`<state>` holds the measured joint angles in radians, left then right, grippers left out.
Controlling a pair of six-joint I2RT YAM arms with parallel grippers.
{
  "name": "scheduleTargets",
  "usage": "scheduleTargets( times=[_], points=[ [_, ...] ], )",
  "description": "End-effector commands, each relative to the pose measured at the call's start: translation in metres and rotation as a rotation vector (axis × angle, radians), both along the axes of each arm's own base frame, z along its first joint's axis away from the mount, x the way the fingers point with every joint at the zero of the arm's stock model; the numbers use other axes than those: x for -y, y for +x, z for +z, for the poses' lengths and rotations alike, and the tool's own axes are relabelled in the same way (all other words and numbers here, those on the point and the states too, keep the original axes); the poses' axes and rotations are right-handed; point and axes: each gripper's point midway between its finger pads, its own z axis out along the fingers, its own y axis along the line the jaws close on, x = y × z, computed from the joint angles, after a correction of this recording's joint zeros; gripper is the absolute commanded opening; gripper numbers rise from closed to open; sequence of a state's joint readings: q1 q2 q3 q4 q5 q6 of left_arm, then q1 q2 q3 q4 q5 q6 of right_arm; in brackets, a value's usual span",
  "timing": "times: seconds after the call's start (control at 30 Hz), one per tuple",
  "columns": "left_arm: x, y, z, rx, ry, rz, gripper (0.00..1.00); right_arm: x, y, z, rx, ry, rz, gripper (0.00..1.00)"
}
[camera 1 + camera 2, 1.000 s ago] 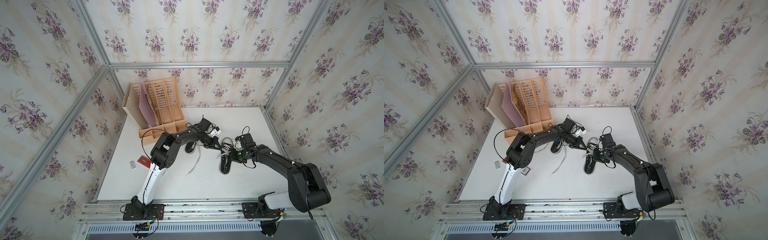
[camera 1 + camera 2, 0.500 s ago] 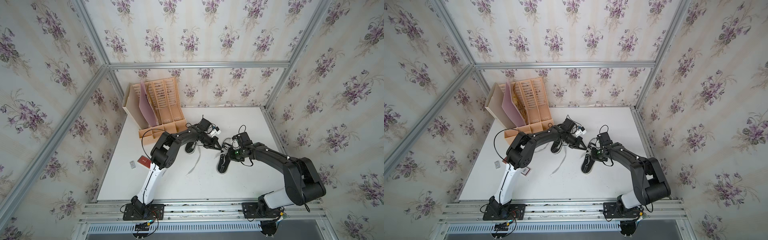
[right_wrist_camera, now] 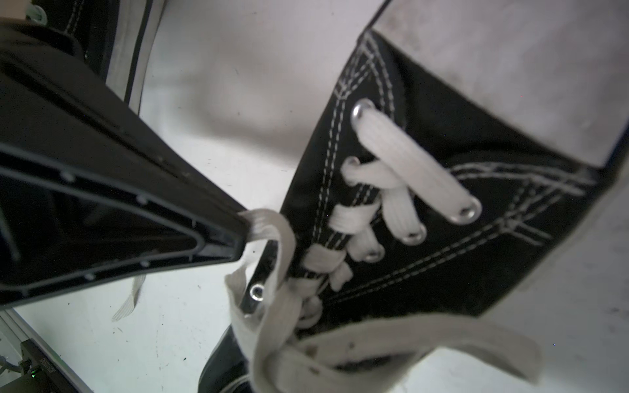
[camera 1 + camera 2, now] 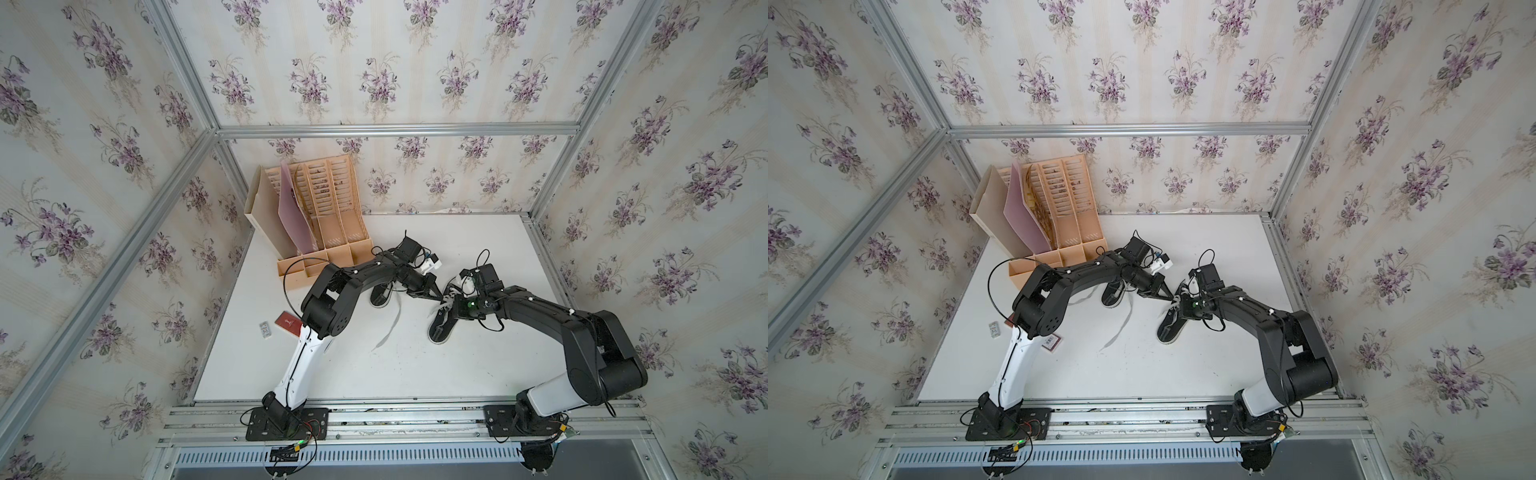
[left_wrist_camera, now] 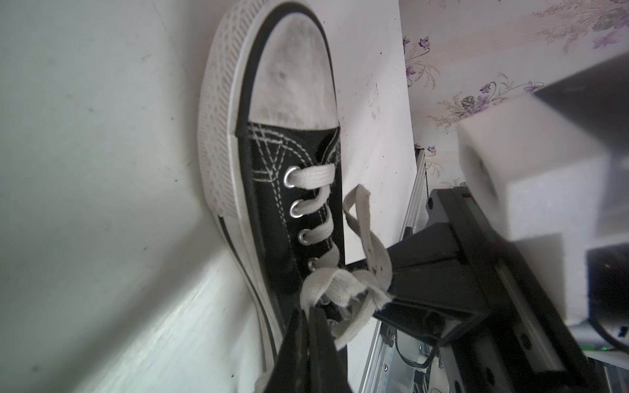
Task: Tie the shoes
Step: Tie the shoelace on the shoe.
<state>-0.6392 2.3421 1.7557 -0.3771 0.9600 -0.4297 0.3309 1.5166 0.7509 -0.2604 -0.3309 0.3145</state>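
In both top views one black shoe (image 4: 439, 329) (image 4: 1170, 329) with a white toe cap lies mid-table, and both grippers meet at its laced top. My left gripper (image 4: 439, 297) (image 5: 309, 310) is shut on a loop of its white lace (image 5: 335, 284). My right gripper (image 4: 451, 302) (image 5: 391, 299) is shut on the other strand of that lace, a finger's width from the left one. The right wrist view shows the lacing (image 3: 391, 190) and the left fingertips (image 3: 235, 238) pinching the lace; my right jaws are out of that view. The other shoe (image 4: 380, 296) lies under my left arm, its lace (image 4: 392, 322) trailing loose.
A tan slotted file organizer (image 4: 320, 224) with a pink folder stands at the back left. A red card (image 4: 289, 322) and a small tag (image 4: 265, 329) lie near the left edge. Metal frame rails (image 4: 544, 257) border the white table.
My right gripper has shifted slightly left toward the left gripper and closed on the lace. The left gripper has held its place and its grip.
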Motion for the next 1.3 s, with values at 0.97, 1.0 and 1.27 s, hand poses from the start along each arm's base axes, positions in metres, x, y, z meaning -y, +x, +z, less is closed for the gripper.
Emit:
scheduleTargets(
  times=[0.97,1.0,1.27],
  points=[
    [-0.009,0.016,0.011,0.055,0.010,0.060,0.62,0.020,-0.003,0.021,0.066,-0.062,-0.073,0.32],
    [-0.010,0.017,0.011,0.058,0.010,0.061,0.62,0.019,-0.002,0.020,0.064,-0.066,-0.066,0.32],
    [-0.012,0.021,0.011,0.056,0.012,0.064,0.62,0.019,0.001,0.013,0.048,-0.120,-0.028,0.32]
  ],
)
